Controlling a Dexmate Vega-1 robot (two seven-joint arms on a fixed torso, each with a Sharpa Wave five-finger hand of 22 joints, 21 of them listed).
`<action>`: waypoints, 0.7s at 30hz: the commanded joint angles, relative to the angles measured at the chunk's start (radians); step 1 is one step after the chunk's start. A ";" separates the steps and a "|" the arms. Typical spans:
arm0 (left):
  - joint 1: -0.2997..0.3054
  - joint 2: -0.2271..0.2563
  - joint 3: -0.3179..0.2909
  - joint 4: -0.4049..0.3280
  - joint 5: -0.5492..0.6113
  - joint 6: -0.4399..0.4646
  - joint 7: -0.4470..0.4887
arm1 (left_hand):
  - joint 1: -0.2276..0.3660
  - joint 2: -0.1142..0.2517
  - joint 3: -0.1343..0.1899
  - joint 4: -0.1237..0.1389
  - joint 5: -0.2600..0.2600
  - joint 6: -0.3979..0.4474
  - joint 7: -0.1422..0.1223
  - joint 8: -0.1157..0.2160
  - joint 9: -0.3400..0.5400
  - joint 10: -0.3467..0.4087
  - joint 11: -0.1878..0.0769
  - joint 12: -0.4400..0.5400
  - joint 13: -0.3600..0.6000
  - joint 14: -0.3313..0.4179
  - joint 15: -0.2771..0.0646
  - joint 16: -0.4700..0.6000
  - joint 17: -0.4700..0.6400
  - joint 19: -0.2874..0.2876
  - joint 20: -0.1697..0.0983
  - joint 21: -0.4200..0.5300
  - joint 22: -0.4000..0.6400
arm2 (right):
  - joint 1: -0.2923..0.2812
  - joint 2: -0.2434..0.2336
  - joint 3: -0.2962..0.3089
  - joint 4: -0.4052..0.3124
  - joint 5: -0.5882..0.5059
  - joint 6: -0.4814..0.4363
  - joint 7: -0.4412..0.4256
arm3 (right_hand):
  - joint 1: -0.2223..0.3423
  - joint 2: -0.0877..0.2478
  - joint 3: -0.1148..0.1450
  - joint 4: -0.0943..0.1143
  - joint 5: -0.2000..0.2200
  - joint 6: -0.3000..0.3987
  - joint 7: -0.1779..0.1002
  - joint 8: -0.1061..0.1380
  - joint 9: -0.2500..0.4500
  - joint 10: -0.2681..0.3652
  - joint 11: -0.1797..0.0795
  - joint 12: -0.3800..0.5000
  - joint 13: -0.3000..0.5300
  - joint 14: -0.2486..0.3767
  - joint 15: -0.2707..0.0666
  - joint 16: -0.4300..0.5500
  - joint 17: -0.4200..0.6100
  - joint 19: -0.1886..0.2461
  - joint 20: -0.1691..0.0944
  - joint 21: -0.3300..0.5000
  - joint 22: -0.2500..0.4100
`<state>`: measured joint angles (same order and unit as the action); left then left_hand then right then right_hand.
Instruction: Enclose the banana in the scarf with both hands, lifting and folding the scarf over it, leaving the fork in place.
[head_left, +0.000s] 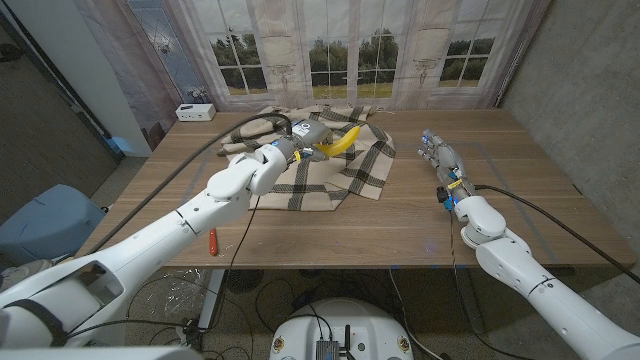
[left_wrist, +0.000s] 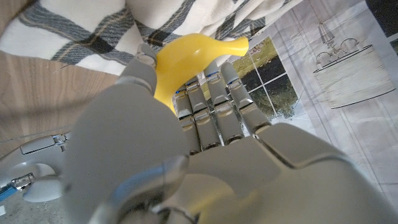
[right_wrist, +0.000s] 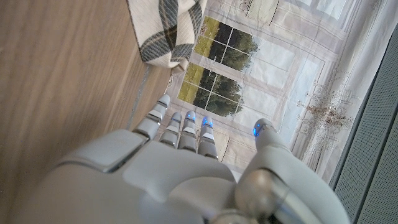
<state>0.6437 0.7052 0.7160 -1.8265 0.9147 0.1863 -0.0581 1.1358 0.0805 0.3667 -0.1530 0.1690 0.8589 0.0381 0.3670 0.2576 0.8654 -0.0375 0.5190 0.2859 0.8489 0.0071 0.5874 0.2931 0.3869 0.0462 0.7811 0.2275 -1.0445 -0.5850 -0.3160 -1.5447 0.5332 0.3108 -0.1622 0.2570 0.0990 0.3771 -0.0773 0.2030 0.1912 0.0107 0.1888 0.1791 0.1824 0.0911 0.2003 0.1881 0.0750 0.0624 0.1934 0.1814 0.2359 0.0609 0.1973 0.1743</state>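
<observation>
While left hand (head_left: 290, 150) fingers grip the curved yellow banana (head_left: 343, 142) above plaid scarf (head_left: 330, 175) — right hand (head_left: 441, 160) fingers spread, empty.

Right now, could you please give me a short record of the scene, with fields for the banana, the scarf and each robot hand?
banana: yellow banana, held above the scarf, uncovered
scarf: cream and dark plaid scarf, spread and rumpled on the wooden table
left robot hand: left hand over the scarf, gripping the banana
right robot hand: right hand apart from the scarf, holding nothing, fingers extended
other: small white box at the table's far left corner
</observation>
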 joint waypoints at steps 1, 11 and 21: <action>-0.030 0.008 0.004 0.045 -0.032 0.074 -0.009 | 0.093 0.101 0.059 0.041 0.007 0.078 -0.024 0.013 0.021 0.073 -0.073 0.008 0.211 0.122 -0.214 0.007 0.138 -0.002 0.000 0.011 -0.001 | 0.013 -0.009 -0.011 -0.006 -0.014 -0.015 -0.002 | 0.000 0.002 0.000 -0.006 0.000 0.007 0.002 0.003 0.002 0.010 0.000 0.003 0.006 0.007 0.002 0.001 0.003 0.011 0.003 0.004 0.002; -0.060 0.011 0.020 0.092 -0.047 0.137 -0.032 | 0.092 0.100 0.061 0.041 0.007 0.076 -0.024 0.012 0.021 0.074 -0.071 0.011 0.221 0.119 -0.215 0.006 0.140 -0.004 0.000 0.018 -0.003 | 0.015 -0.015 -0.015 -0.011 -0.021 -0.018 -0.002 | 0.001 0.002 0.001 -0.008 0.000 0.008 0.001 0.003 0.002 0.010 0.002 0.003 0.006 0.008 0.003 0.001 0.003 0.011 0.004 0.004 0.002; -0.114 0.003 0.051 0.161 -0.060 0.174 -0.059 | 0.092 0.099 0.063 0.040 0.007 0.077 -0.023 0.011 0.021 0.073 -0.071 0.012 0.230 0.121 -0.214 0.007 0.144 -0.007 0.001 0.025 -0.004 | 0.015 -0.017 -0.017 -0.016 -0.026 -0.023 -0.005 | 0.000 0.002 0.001 -0.010 -0.001 0.008 0.001 0.002 0.002 0.011 0.001 0.002 0.006 0.008 0.004 0.001 0.003 0.011 0.003 0.004 0.002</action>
<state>0.5791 0.7140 0.7389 -1.7308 0.8700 0.3120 -0.0901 1.1357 0.0805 0.3667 -0.1531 0.1690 0.8590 0.0382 0.3671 0.2577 0.8654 -0.0374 0.5227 0.2860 0.8486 0.0067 0.5887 0.3307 0.3871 0.0463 0.7965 0.2230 -1.0307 -0.5982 -0.3294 -1.5546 0.5134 0.2930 -0.1636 0.2570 0.0990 0.3728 -0.0813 0.2030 0.1912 0.0106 0.1888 0.1791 0.1823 0.0911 0.2003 0.1881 0.0749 0.0623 0.1934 0.1815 0.2359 0.0609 0.1973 0.1743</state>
